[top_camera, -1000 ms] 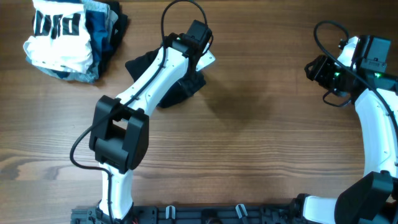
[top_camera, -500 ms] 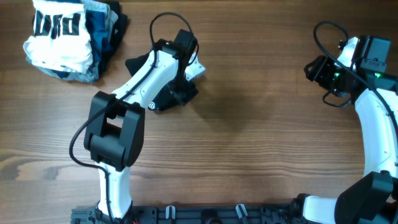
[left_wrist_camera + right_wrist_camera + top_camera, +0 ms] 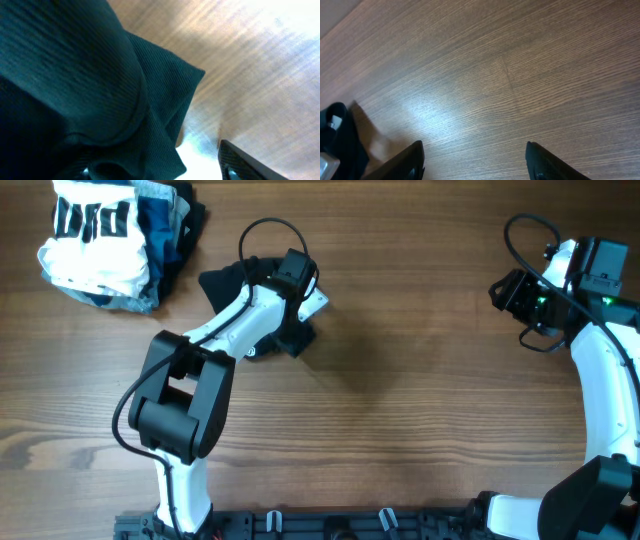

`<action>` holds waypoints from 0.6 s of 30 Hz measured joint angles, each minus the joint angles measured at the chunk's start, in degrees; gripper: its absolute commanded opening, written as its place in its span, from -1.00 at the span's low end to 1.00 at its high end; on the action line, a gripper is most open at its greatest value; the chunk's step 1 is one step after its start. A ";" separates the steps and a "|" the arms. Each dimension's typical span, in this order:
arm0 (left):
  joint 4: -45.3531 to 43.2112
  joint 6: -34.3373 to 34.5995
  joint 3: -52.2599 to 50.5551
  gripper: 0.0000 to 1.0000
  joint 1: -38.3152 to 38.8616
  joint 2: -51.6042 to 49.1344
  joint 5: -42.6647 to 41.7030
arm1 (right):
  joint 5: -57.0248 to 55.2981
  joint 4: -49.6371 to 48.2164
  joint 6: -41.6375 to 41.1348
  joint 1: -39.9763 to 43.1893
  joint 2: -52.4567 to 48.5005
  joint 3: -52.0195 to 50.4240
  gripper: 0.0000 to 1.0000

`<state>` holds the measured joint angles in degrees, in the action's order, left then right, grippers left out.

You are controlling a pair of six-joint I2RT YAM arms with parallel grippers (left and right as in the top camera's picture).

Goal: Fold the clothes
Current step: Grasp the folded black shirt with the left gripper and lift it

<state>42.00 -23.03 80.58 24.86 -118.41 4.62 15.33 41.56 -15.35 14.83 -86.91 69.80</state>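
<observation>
We locate the black garment [image 3: 220, 282] on the wooden table [image 3: 400, 410], in the upper middle-left of the overhead view, bunched into an uneven heap rather than laid flat. The left arm [image 3: 235, 320] reaches diagonally across it from the near edge. Part of the cloth is therefore hidden beneath the white link, and we see it only on either side: one dark lobe toward the far left, another toward the near right. The left gripper [image 3: 300, 292] is down at this heap, close to the table top. In the left wrist view, ribbed dark fabric with rolled folds fills the left half of the picture and covers one finger. The other finger [image 3: 245, 162] shows at the lower right, apart from the cloth, with bare wood between the two. From that stand-off we read the jaws as spread and not clamped on the fabric, although the hidden finger prevents full confirmation. The right arm [image 3: 600, 380] stands at the right edge of the table, well apart from the garment. The right gripper [image 3: 472, 157] hovers over bare wood; its wrist view shows both fingers wide apart with nothing between them. A separate pile lies at the far left corner, well apart from the black garment: a white black-striped garment [image 3: 95, 235] on top toward the left, with a blue piece [image 3: 160, 220] just beside it on the right.
</observation>
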 measured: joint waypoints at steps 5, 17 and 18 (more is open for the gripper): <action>-5.99 1.16 -2.19 -0.28 0.02 0.66 1.90 | 0.00 0.00 0.00 0.00 0.00 0.00 0.31; -11.65 3.15 -4.92 -0.92 -0.46 1.70 5.03 | 0.00 0.00 0.00 0.00 0.00 0.00 0.31; -11.50 3.96 -4.79 -0.92 -0.46 1.70 5.03 | 0.00 0.00 0.00 0.00 0.00 0.00 0.31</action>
<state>30.50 -19.07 75.79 24.40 -116.71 9.65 15.33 41.56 -15.35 14.83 -86.91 69.80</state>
